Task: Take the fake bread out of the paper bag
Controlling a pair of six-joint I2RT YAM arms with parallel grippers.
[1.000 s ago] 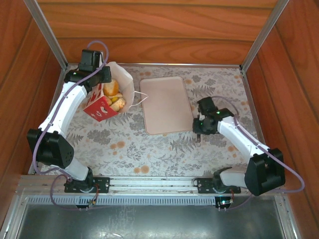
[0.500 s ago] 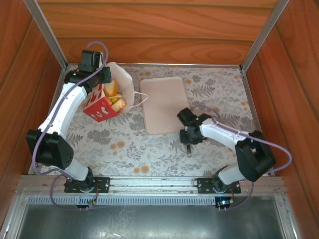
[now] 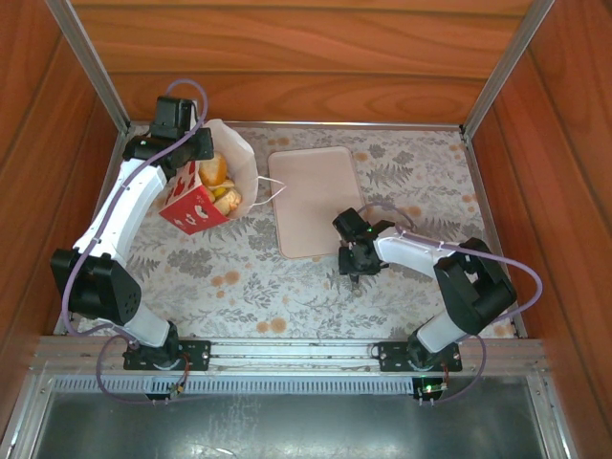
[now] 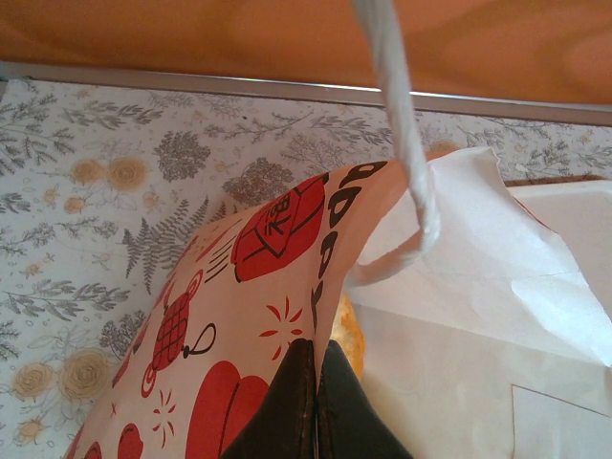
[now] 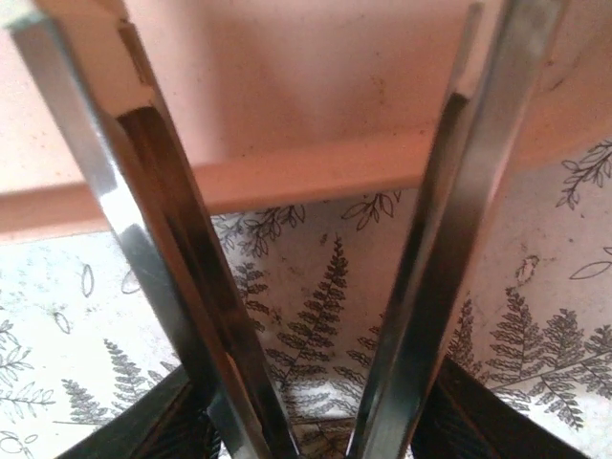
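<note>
Standing in the far left part of the counter, the paper bag has its mouth open toward the overhead camera. The fake bread lies inside it, and some golden-brown pieces are visible between the white walls. The left gripper is at the far left rim of the bag. In the left wrist view its fingers are pressed together on the edge of the paper bag, pinching the paper where the red drawings are printed. One piece of fake bread shows just behind this edge, and a white cord handle hangs in a loop before the camera.

The pale tray lies flat to the right of the bag, near it but not touching. The right gripper is low over the counter at the near right corner of the tray. In the right wrist view its fingers are spread wide with nothing between them, above the fern-patterned counter, and the rim of the tray runs across behind the fingertips
</note>
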